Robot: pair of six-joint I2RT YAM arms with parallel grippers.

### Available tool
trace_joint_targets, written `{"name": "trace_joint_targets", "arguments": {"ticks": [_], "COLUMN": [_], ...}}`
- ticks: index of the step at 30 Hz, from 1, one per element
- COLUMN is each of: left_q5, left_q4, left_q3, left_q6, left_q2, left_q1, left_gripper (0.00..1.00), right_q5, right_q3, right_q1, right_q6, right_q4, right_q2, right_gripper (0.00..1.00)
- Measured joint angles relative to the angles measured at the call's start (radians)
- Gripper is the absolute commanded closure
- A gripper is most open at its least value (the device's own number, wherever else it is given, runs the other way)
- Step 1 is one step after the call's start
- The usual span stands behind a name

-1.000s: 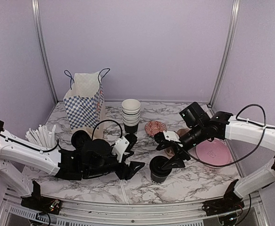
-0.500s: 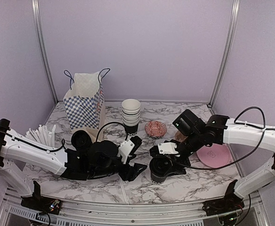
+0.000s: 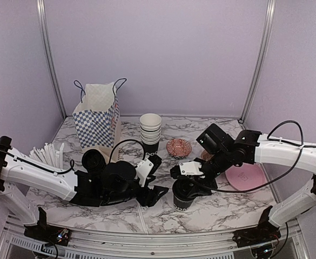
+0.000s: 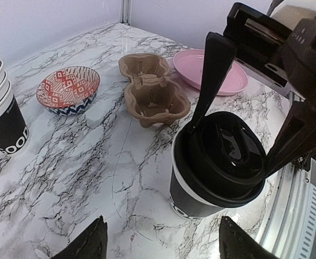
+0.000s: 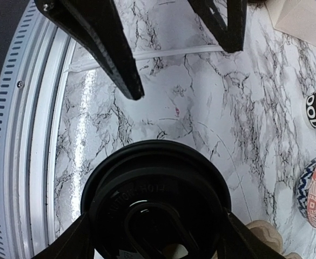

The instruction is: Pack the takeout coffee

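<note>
Coffee cup (image 4: 186, 190): likely light, crushable, slick-lidded. Right gripper (image 4: 228, 148) clamped at cup's stiff rim, best hold. Left gripper (image 4: 163, 243) beside cup, released.

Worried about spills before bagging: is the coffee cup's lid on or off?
On. The black lid sits over the mouth of the upright takeout coffee cup; whether it is snapped fully down, cannot tell.

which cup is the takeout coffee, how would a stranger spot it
Look at the near middle of the white marble table. There a small black paper cup stands between the fingers of the right gripper. Unlike the tall stack of white-rimmed cups behind it, it stands alone and wears a black plastic lid.
</note>
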Motion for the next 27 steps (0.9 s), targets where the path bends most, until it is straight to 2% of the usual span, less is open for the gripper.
{"name": "trace_joint_targets", "arguments": {"ticks": [6,12,13,14,15,17,27], "left_q5": [0.029,0.079,0.094,0.110,0.125,0.153,0.224], "left_q4": [0.024,0.171,0.190,0.204,0.214,0.247,0.356], "left_q3": [-0.014,-0.195,-0.212,-0.220,-0.224,-0.222,-0.143], "left_q6": [0.041,0.132,0.144,0.158,0.172,0.195,0.290], "left_q2": [-0.002,-0.069,-0.072,-0.072,-0.071,-0.068,0.061], "left_q1": [0.000,-0.003,-0.003,-0.003,-0.003,-0.005,-0.006], "left_gripper": [0.26,0.23,0.22,0.13,0.08,0.06,0.07], "right_q5": [-0.130,-0.265,-0.285,-0.302,-0.322,-0.352,-0.470], "right_q3": [0.024,0.031,0.031,0.031,0.032,0.047,0.164], "right_q1": [-0.032,-0.094,-0.099,-0.103,-0.103,-0.104,-0.105], "right_q6": [-0.016,-0.062,-0.069,-0.074,-0.079,-0.084,-0.112], "right_q4": [-0.004,0.007,0.007,0.008,0.009,0.006,0.002], "right_q2": [-0.048,-0.086,-0.082,-0.076,-0.069,-0.051,-0.016], "right_gripper": [0.47,0.48,0.48,0.48,0.48,0.48,0.47]}}
